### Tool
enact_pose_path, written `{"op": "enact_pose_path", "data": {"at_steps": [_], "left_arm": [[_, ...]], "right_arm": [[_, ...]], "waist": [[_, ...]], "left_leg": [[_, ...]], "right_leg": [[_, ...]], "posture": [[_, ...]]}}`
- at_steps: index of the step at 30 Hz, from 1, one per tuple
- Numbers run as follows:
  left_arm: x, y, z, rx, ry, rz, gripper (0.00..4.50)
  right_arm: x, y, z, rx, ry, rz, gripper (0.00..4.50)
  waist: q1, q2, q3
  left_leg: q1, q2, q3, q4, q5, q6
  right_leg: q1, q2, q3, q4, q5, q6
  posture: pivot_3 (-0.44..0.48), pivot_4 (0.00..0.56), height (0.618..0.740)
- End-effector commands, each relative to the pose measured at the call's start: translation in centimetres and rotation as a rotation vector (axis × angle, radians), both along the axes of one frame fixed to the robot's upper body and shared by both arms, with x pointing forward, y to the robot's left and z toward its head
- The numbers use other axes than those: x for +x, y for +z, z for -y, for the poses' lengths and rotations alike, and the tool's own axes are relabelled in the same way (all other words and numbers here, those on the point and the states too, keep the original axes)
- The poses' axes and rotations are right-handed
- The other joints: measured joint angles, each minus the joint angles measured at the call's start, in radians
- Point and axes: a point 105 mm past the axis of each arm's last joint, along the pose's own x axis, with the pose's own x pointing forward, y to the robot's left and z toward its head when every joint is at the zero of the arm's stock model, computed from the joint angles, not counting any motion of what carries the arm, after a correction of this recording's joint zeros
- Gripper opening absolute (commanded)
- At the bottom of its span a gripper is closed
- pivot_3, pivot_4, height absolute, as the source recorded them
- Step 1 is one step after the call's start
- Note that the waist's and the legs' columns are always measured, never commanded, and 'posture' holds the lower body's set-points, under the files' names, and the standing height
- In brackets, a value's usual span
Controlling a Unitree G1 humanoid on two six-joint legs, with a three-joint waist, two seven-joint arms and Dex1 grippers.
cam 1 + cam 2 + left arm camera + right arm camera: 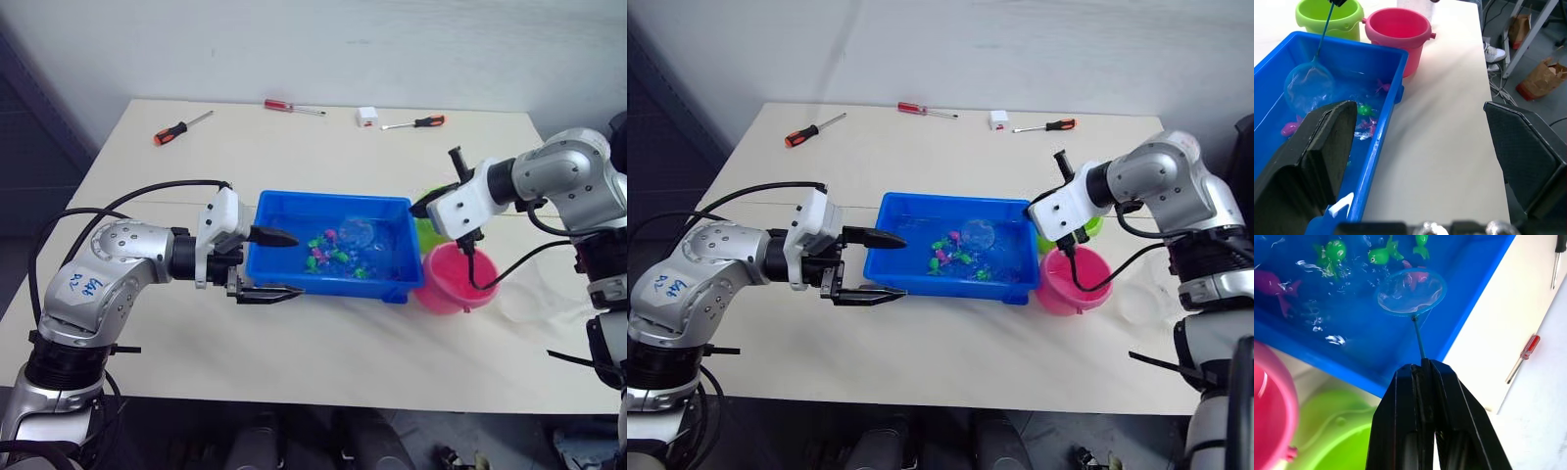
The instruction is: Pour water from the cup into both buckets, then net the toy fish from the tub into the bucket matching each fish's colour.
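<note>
Right wrist view: right end effector point(1422, 363) is clenched on the net point(1410, 291) handle, hoop in the tub point(284, 266) over a pink fish point(1415, 278). Left end effector point(266, 264) gapes, straddling the tub's wall. Beyond stand pink bucket point(453, 279) and green bucket point(1330, 17). Risk: thin handle twisting, catch spilling.

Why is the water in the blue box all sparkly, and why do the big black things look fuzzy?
Right wrist view: light glints white off ripples in the tub around the net; the right pincer, shut on its handle, sits close and soft. Left wrist view: the open left pincer's fingers loom blurry, while the pink bucket looks sharp.
</note>
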Motion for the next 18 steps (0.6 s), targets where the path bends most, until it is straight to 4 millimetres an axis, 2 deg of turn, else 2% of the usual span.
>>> {"op": "enact_pose_path", "data": {"at_steps": [1, 7, 10, 18], "left_arm": [[-0.4, 0.8, 0.4, -0.003, -0.022, 0.037, 4.48], [-0.5, 0.7, 0.3, -0.004, -0.023, 0.034, 4.48], [-0.5, 0.6, 0.4, -0.004, -0.029, 0.03, 4.48], [-0.5, 0.7, 0.5, -0.006, -0.039, 0.034, 4.48]], "right_arm": [[-0.6, 2.0, 1.0, -0.046, 0.012, 0.043, 0.0], [-1.5, 4.0, 1.6, -0.081, 0.021, 0.04, 0.0], [-2.1, 3.5, 2.3, -0.143, 0.033, 0.001, 0.0], [-2.6, 1.0, 2.4, -0.191, 0.053, -0.085, 0.0]], "waist": [[0.001, 0.0, 0.0], [-0.005, 0.0, 0.0], [-0.004, 0.0, 0.0], [-0.004, 0.0, 0.0]], "left_leg": [[0.0, 0.0, 0.0, 0.0, 0.0, 0.0], [0.0, 0.0, 0.0, 0.0, 0.0, 0.0], [0.001, 0.0, 0.0, 0.0, 0.0, 0.0], [0.001, 0.0, 0.0, 0.0, 0.0, 0.0]], "right_leg": [[0.0, 0.0, 0.0, 0.0, 0.0, 0.0], [0.0, 0.0, 0.0, 0.0, 0.0, 0.0], [0.0, 0.0, 0.0, 0.0, 0.0, 0.0], [0.0, 0.0, 0.0, 0.0, 0.0, 0.0]], "posture": [[0.0, 0.15, 0.74], [0.0, 0.15, 0.74], [0.0, 0.15, 0.74], [0.0, 0.15, 0.74]]}}
